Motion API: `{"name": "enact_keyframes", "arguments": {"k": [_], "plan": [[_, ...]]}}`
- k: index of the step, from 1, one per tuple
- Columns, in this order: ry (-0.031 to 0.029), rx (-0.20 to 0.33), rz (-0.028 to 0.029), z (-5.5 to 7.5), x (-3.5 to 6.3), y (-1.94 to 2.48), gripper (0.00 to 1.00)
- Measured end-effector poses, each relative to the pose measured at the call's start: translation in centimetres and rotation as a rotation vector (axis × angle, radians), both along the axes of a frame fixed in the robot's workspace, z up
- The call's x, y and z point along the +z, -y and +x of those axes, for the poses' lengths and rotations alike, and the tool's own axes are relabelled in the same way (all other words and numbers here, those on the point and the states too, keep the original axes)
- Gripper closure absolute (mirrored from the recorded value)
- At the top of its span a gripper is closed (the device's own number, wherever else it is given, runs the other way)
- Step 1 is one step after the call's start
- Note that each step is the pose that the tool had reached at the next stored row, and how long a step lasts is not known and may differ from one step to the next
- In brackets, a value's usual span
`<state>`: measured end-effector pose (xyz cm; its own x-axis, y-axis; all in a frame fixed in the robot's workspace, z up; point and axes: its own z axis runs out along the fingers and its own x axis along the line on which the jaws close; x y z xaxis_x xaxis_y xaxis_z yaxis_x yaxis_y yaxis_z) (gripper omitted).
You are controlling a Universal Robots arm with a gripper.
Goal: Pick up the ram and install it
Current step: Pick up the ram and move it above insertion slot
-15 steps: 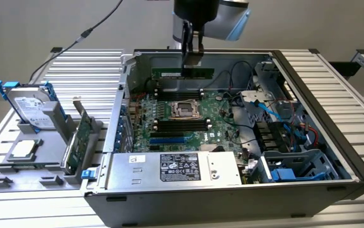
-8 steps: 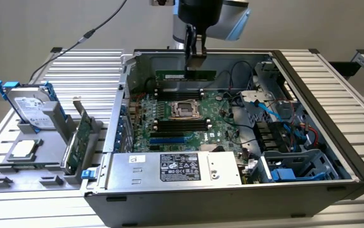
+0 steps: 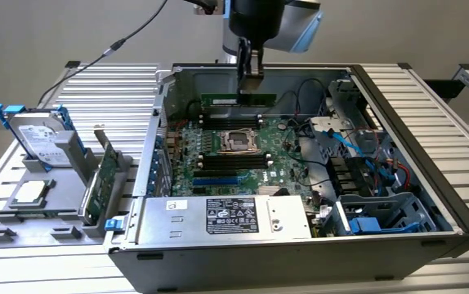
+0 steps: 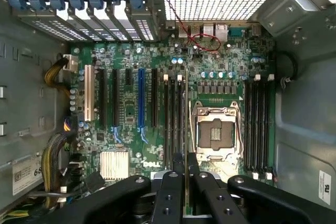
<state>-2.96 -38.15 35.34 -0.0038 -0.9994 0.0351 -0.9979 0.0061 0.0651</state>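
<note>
- Claw [image 3: 251,82] was clamped on the ram [image 3: 239,98], gripping the stick's upper edge near its middle, with the stick level and standing on its long edge.
- Pick-up was judged complete: the ram hung clear of the gray holder [image 3: 55,214] at the exterior view's left edge of the bench [image 3: 430,110], where a taller expansion card [image 3: 104,177] stood upright.
- The ram was inside the open computer case [image 3: 455,214], over the motherboard [image 3: 218,171], above the memory slots [image 3: 234,114] between the processor socket [image 3: 239,141] and the blue expansion slot.
- In the wrist view the claw [image 4: 186,182] showed the ram [image 4: 187,119] edge-on, running parallel to the memory slots [image 4: 173,119] and just beside the processor socket [image 4: 216,132]; alignment with that bank was judged good.
- The ram's lower edge did not touch a slot.
- Seating was judged not yet done: the stick hung clear of the slots.
- Remaining work, as judged: pressing the ram home and letting go.
</note>
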Motion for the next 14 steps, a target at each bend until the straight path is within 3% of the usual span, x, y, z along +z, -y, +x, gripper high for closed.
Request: {"name": "enact_keyframes", "arguments": {"k": [2,4,14], "plan": [[0.0000,0.000,-0.0024,0.01,-0.37,-0.43,0.86],[0.0001,0.000,-0.0044,0.01,-0.69,-0.57,0.86],[0.0001,0.000,-0.0052,0.01,-0.74,-0.58,0.86]]}}
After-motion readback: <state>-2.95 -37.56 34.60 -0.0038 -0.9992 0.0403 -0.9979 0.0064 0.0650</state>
